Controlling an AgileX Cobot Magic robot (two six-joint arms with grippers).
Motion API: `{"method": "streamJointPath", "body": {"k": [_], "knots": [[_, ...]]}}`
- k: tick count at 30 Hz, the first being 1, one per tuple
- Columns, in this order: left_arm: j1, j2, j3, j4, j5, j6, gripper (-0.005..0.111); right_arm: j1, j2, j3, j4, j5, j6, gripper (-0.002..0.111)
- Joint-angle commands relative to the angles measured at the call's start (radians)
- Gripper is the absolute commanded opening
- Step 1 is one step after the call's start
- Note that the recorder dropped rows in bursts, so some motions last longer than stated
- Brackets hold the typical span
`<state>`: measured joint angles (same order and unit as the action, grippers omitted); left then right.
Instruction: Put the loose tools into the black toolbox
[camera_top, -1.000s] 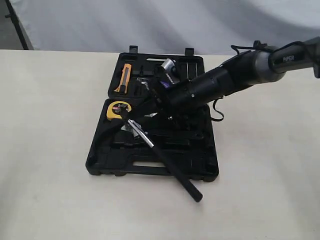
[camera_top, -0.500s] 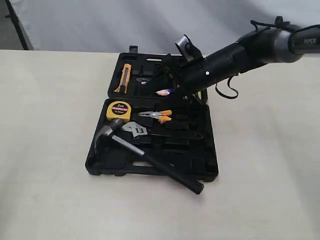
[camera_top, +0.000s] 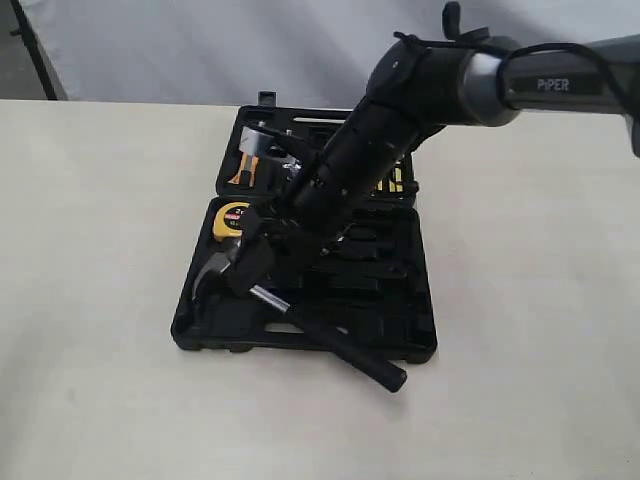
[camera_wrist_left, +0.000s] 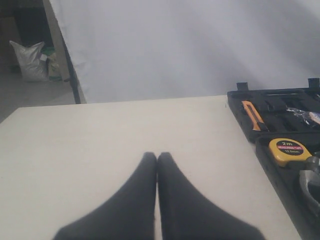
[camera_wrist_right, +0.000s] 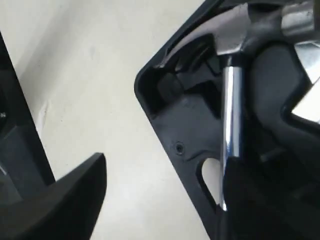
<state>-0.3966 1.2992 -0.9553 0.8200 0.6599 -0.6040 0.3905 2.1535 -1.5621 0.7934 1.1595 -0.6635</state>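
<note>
Your right gripper is down over the left end of the toolbox, right at the hammer. The jaws stand apart: one finger hangs over bare table, with clear space between it and the chrome shaft, so nothing is gripped. The left gripper hovers off to the side with its fingers pressed together and empty.

The hammer lies slantwise across the front half of the box, head at the front-left corner, and its black handle pokes out past the front edge. So it's in, but by the look of it not seated. This reads as a go at straightening it.

Next you'd want to close on the shaft just below the head, then swing the handle round until it lies along the recess and inside the rim. Watch that overhanging end, as it could lever up.

Half a second ago the arm was farther back; now it has swung forward. The hammer hasn't moved since then. The wrench, in plain sight then, is now hidden behind the arm.
</note>
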Motion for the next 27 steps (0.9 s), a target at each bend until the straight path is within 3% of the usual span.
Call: {"method": "streamJointPath", "body": {"k": [1, 13, 15, 19, 21, 23, 27], "knots": [[0.003, -0.008, 0.009, -0.014, -0.017, -0.01, 0.001, -0.014, 0.006, -0.007, -0.059, -0.031, 0.022, 0.063], [0.003, -0.008, 0.009, -0.014, -0.017, -0.01, 0.001, 0.01, 0.05, -0.007, -0.114, -0.019, 0.045, 0.062], [0.003, -0.008, 0.009, -0.014, -0.017, -0.01, 0.001, 0.01, 0.06, -0.007, -0.114, -0.005, 0.05, 0.053], [0.003, -0.008, 0.009, -0.014, -0.017, -0.01, 0.001, 0.017, 0.064, -0.007, -0.128, 0.016, 0.05, 0.021], [0.003, -0.008, 0.009, -0.014, -0.017, -0.01, 0.001, 0.023, 0.064, -0.007, -0.128, 0.035, 0.05, 0.01], [0.003, -0.008, 0.009, -0.014, -0.017, -0.01, 0.001, 0.036, 0.064, -0.007, -0.145, 0.045, 0.05, 0.003], [0.003, -0.008, 0.009, -0.014, -0.017, -0.01, 0.001, 0.062, 0.054, -0.007, -0.223, 0.018, 0.1, -0.001]]}}
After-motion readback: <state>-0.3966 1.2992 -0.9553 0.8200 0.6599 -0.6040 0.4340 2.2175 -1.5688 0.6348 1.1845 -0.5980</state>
